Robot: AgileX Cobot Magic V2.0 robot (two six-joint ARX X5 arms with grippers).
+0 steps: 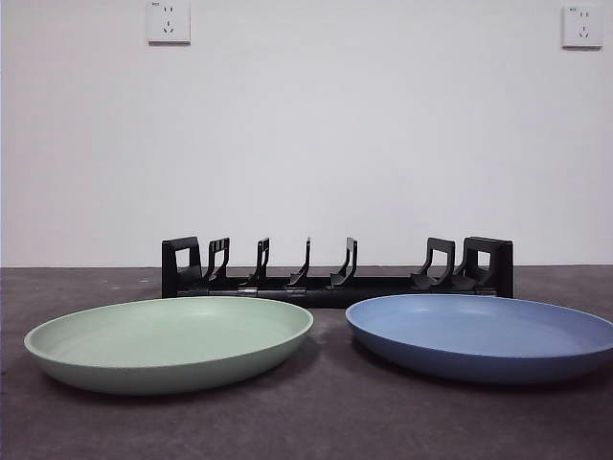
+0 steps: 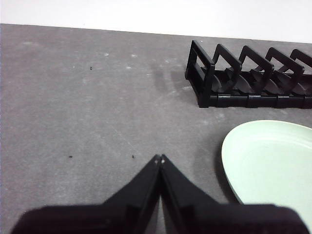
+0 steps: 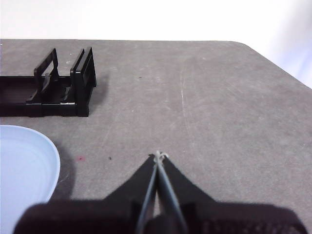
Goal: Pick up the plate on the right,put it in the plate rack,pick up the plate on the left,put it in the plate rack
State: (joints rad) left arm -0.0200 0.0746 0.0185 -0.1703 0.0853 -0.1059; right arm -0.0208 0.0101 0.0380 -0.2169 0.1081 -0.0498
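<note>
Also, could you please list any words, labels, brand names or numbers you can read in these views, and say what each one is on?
None: no readable text in any view.
Green plate, blue plate: plain, no print or mark.
Plate rack: plain black, no label visible.
Two wall sockets: only pin holes, no lettering legible.
Table: only specks and scuffs.

both grippers closed: left gripper [image 2: 159, 158], right gripper [image 3: 159, 154].
</note>
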